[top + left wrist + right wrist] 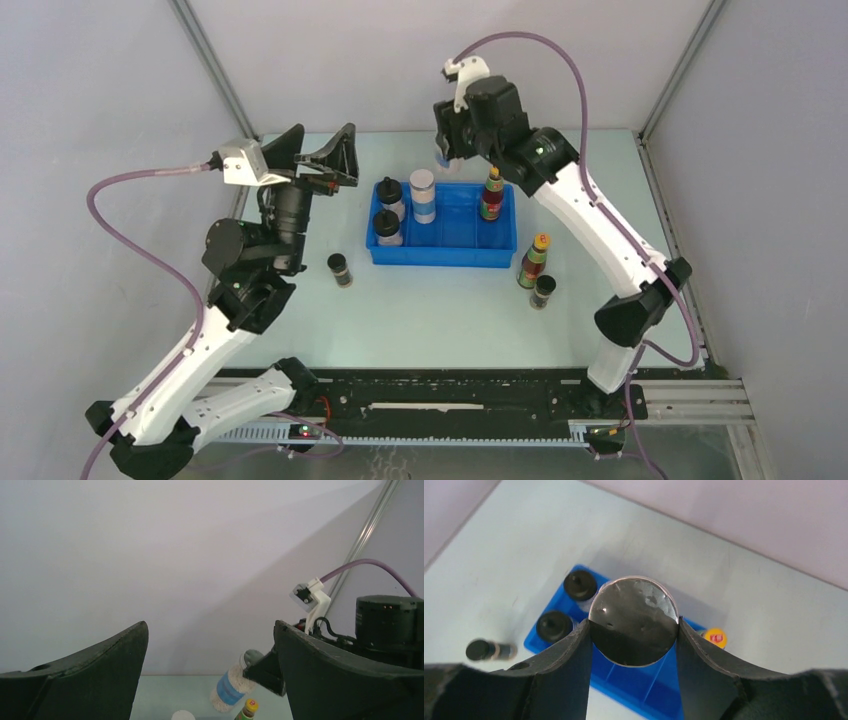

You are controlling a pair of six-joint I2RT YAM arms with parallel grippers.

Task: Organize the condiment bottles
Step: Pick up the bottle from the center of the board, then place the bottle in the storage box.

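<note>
My right gripper [452,150] is shut on a clear white-lidded, blue-labelled bottle [634,615] and holds it tilted above the back of the blue tray [455,250]; the bottle also shows in the left wrist view [231,689]. In the tray stand two black knob-capped bottles [389,195] [386,228], a second clear white-lidded bottle [423,195] and an orange-capped bottle [492,193]. On the table are a short dark bottle [340,270] to the tray's left, and another orange-capped bottle [535,260] and short dark bottle [543,291] to its right. My left gripper [322,140] is open, empty and raised left of the tray.
The tray's middle compartments [644,685] show bare blue floor under the held bottle. The enclosure's back wall and frame posts stand close behind the tray. The arm bases and a black rail [450,400] run along the near edge.
</note>
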